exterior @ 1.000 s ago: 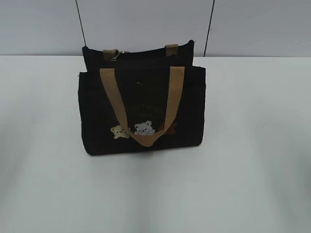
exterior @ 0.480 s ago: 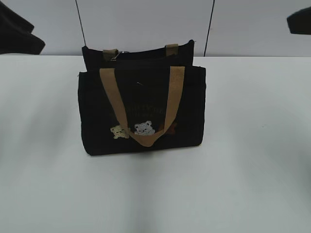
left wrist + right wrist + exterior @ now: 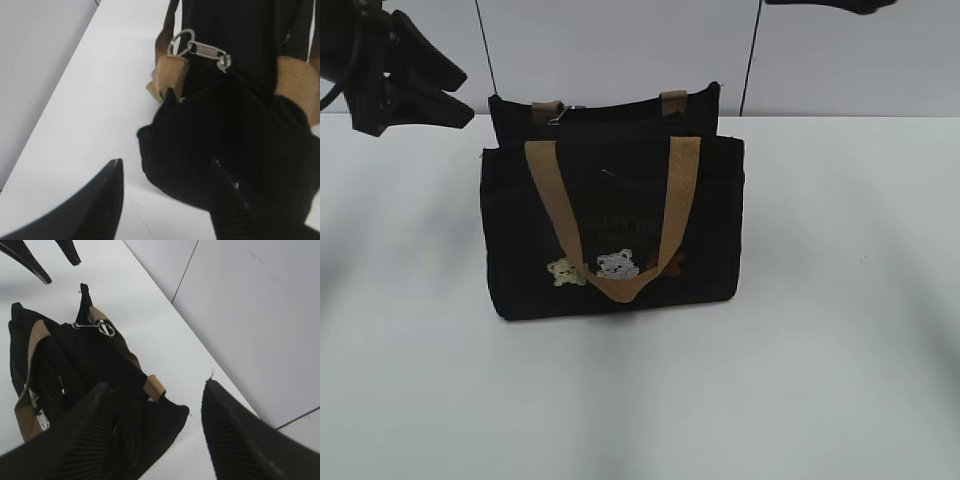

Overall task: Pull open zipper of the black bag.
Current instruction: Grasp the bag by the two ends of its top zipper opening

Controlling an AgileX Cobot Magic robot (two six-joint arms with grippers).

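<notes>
The black bag point(image 3: 612, 225) stands upright mid-table, its tan handles point(image 3: 675, 200) hanging down the front over small bear patches point(image 3: 617, 264). The zipper runs along its top edge, with the silvery pull tab point(image 3: 560, 115) at the left end; the tab point(image 3: 202, 49) shows close up in the left wrist view. My left gripper point(image 3: 445, 95) hovers open, up and left of the bag; its fingers point(image 3: 112, 192) are just left of the bag's left top corner point(image 3: 170, 135) without touching it. My right gripper point(image 3: 156, 386) is open above the bag's right end point(image 3: 165, 415), holding nothing.
The white table point(image 3: 840, 330) spreads out around the bag. A grey panelled wall point(image 3: 620, 50) rises close behind it. A dark part of the right arm point(image 3: 830, 4) crosses the exterior view's top edge. The left gripper's fingers point(image 3: 30, 262) show in the right wrist view.
Both arms have entered the exterior view. The left gripper came in from the left toward the bag's top left corner; the right arm moved from the right edge to the top edge.
</notes>
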